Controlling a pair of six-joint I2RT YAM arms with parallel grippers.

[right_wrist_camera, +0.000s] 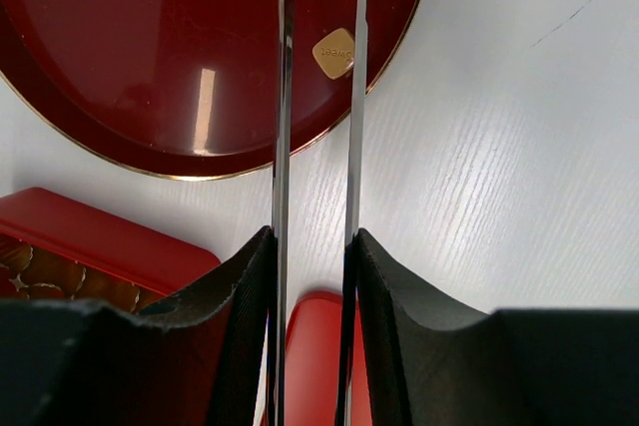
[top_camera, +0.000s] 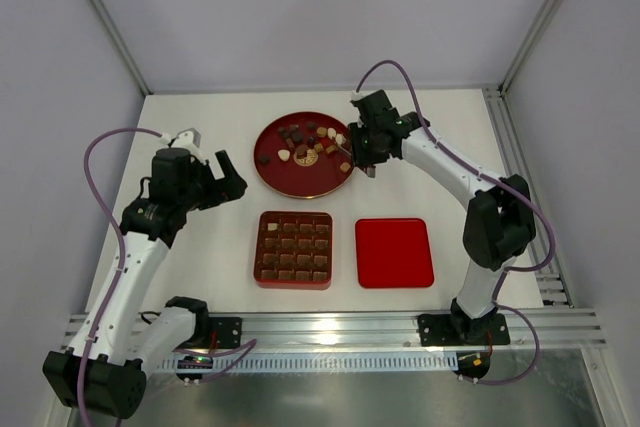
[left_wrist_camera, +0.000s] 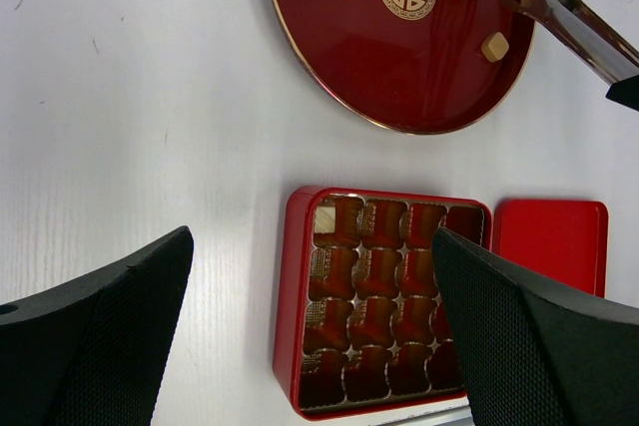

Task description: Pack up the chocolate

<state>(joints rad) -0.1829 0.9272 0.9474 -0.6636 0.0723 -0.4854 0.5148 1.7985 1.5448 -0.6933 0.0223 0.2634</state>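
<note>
The fingers (right_wrist_camera: 232, 291) of the right gripper (right_wrist_camera: 312, 246) are clenched on a pair of metal tongs (right_wrist_camera: 281, 97), pressing its two thin blades close together with a narrow gap between them. The blades reach out over the 3 o'clock side of the round red plate (top_camera: 300, 183), and whether their tips pinch anything cannot be told. The left gripper (left_wrist_camera: 312, 241) is released, its black fingers (left_wrist_camera: 110, 336) spread wide and holding nothing, hanging over the bare table (top_camera: 200, 247) at about 10 o'clock from the square red box (left_wrist_camera: 290, 296). The chocolate (top_camera: 310, 139), dark, mid-brown and cream pieces, lies scattered over the far half of the plate, from 9 through 12 to 3 o'clock; one tan piece (right_wrist_camera: 334, 52) sits just beside the right blade. The plate lies at 12 o'clock from the box, and the flat red lid (top_camera: 394, 252) lies at 3 o'clock from it, near but apart. One corner cell of the box's grid holds a cream piece; whether the other cells hold pieces cannot be told.
</note>
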